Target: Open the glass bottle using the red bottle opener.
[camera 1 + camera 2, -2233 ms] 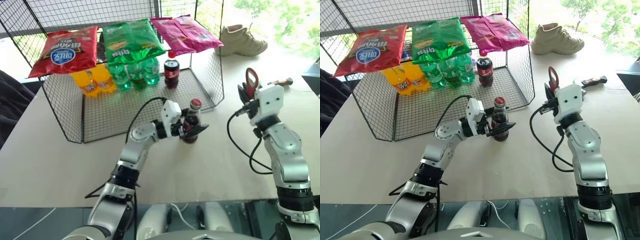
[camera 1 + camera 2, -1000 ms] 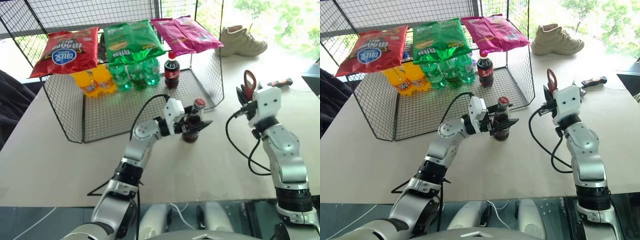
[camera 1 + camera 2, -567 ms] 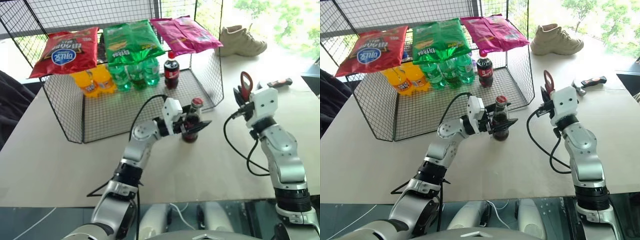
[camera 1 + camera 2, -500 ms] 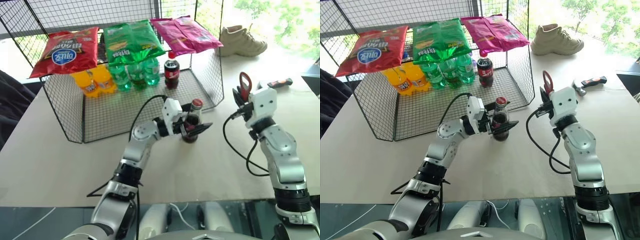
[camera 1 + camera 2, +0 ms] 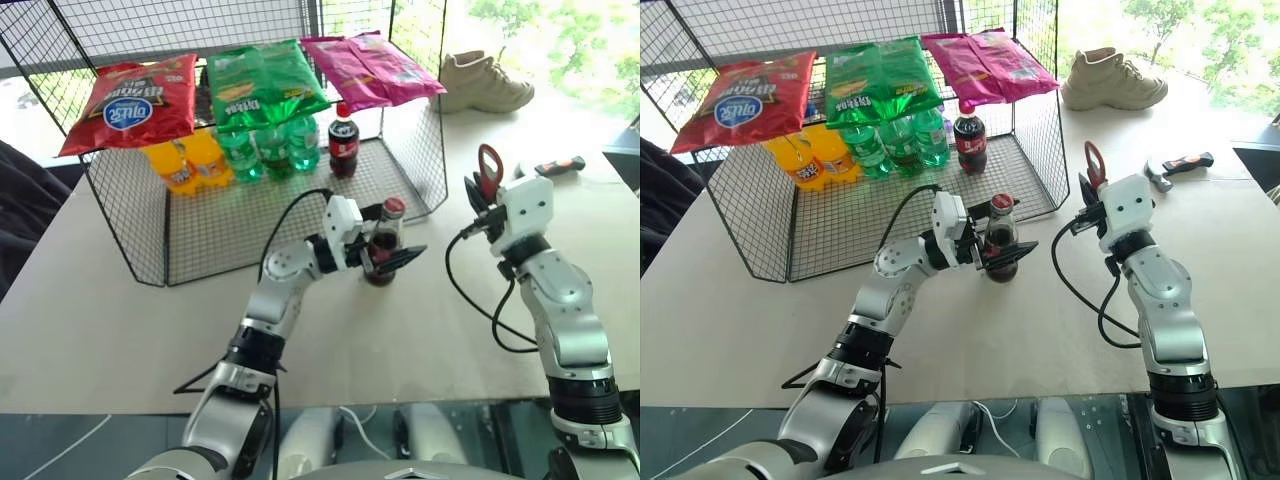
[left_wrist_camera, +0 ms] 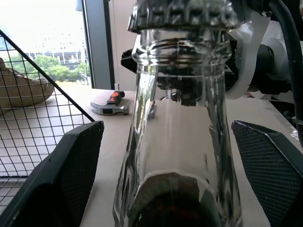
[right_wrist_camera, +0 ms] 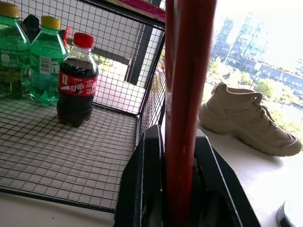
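The glass bottle point(image 5: 382, 243) stands upright on the table point(image 5: 120, 330), long axis vertical, capped neck pointing up, just in front of the wire cage point(image 5: 180, 235). Its lower body is partly hidden by the left tool point(image 5: 385, 259), whose fingers point(image 6: 71, 170) are spread wide on either side of the bottle with a gap to the glass, so nothing is gripped. In the left wrist view the bottle's cap is cut off by the frame edge and its base is out of sight.

The red bottle opener point(image 5: 490, 168) is held upright in the right tool point(image 5: 478, 196), ring head up, well apart from the bottle; the fingers are clamped tight on its handle, which is hidden between them.

Inside the cage stand a plastic cola bottle point(image 5: 343, 137), green bottles point(image 5: 270, 150) and orange bottles point(image 5: 185, 165), with snack bags point(image 5: 265, 80) lying on top. A shoe point(image 5: 485, 82) and a hammer point(image 5: 558, 164) lie beyond on the table.
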